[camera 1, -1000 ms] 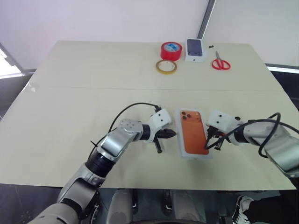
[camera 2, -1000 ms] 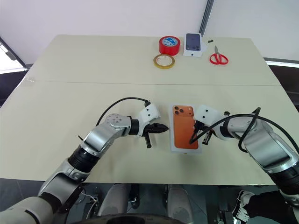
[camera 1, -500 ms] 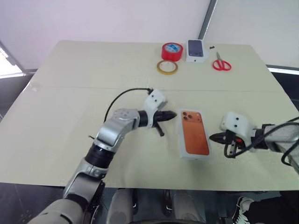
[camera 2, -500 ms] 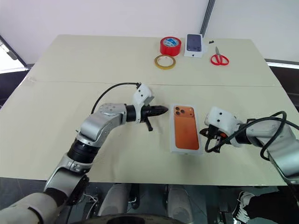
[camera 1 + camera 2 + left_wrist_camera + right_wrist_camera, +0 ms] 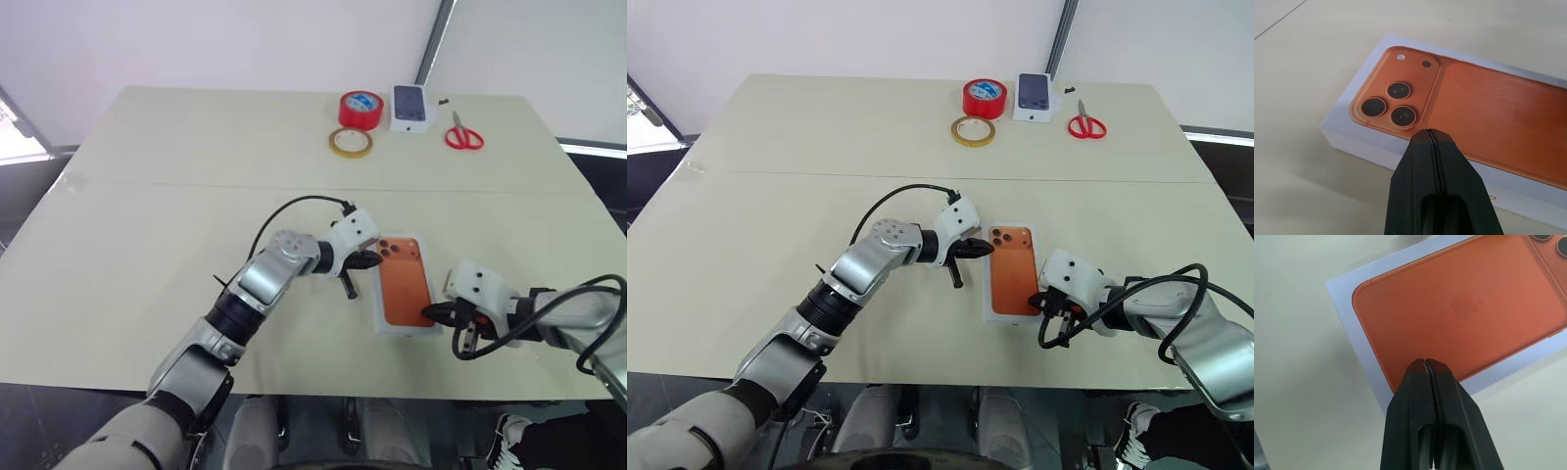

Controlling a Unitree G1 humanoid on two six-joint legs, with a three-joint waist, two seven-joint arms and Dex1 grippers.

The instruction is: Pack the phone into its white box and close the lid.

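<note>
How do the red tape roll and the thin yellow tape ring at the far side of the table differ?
The red tape roll is taller and thicker-walled; the thin yellow tape ring is a low, flat hoop. The red roll lies farther back, next to the small white box showing a dark phone; the yellow ring lies nearer the robot. Both lie flat, hole up, on the beige table.

The closed box lies on the table [image 5: 147,225] between left end effector [image 5: 373,260] and right end effector [image 5: 437,315].
</note>
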